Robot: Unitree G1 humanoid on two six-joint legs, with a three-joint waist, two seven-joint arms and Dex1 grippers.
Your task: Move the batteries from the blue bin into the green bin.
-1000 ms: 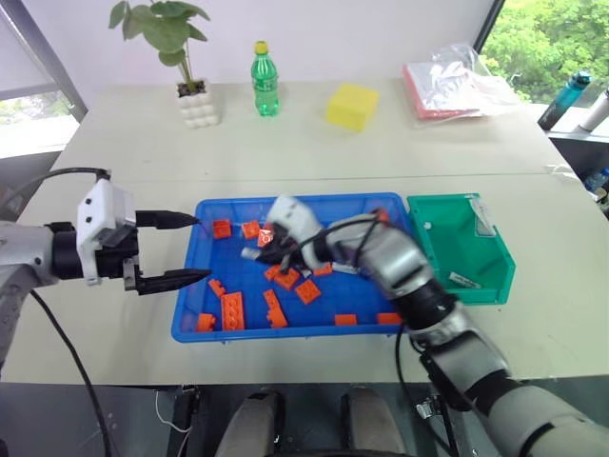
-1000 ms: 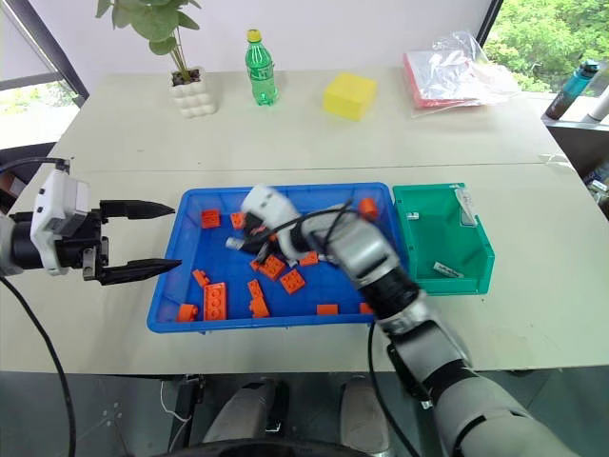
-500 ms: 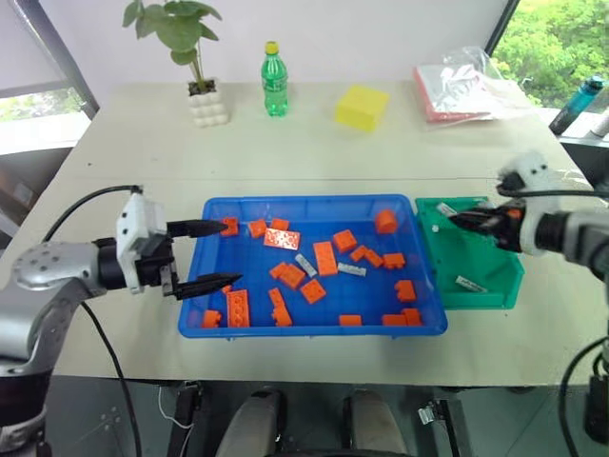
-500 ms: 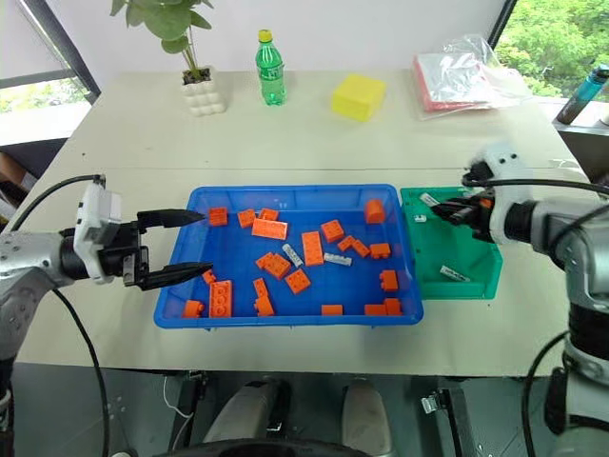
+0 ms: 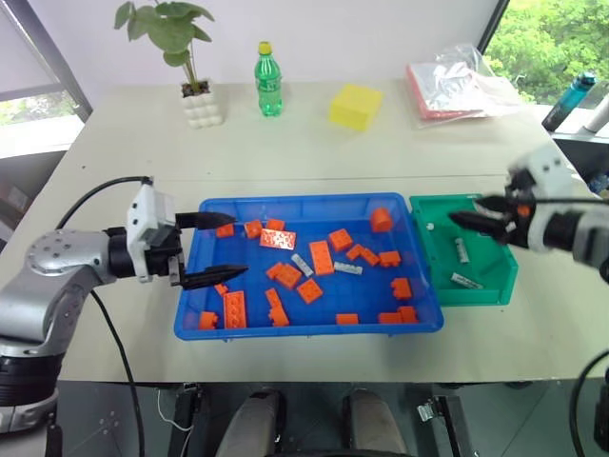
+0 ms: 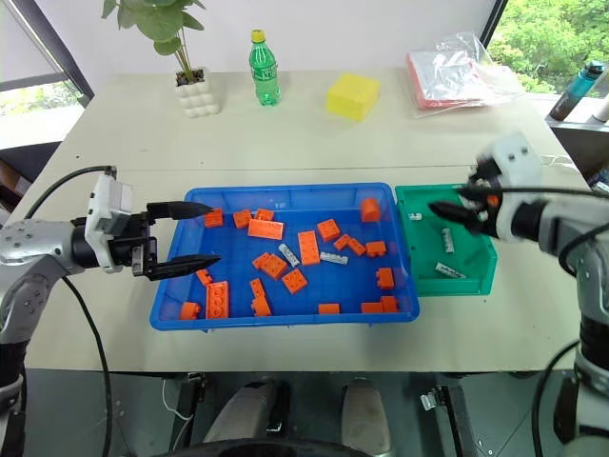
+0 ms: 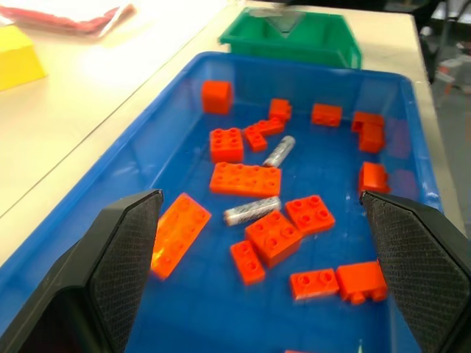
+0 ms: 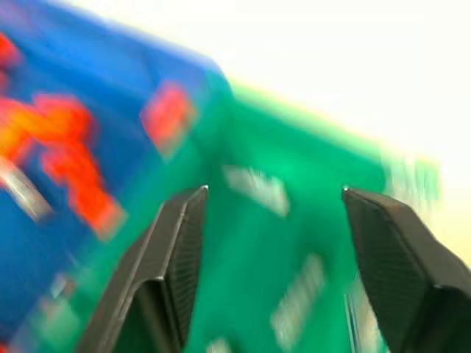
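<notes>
Currently, two batteries (image 5: 348, 269) lie among orange bricks (image 5: 321, 257) in the blue bin (image 5: 304, 327); others lie in the green bin (image 5: 485, 292). Right gripper (image 5: 473, 212) hovers over the green bin, jaws apart, empty. Left gripper (image 5: 228, 249) spreads wide at the blue bin's left end.

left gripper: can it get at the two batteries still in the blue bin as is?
Probably yes. The left gripper is open at the blue bin's left end, pointing in over the rim. The two batteries lie mid-tray, uncovered, with orange bricks close beside them that may crowd the fingers.
</notes>
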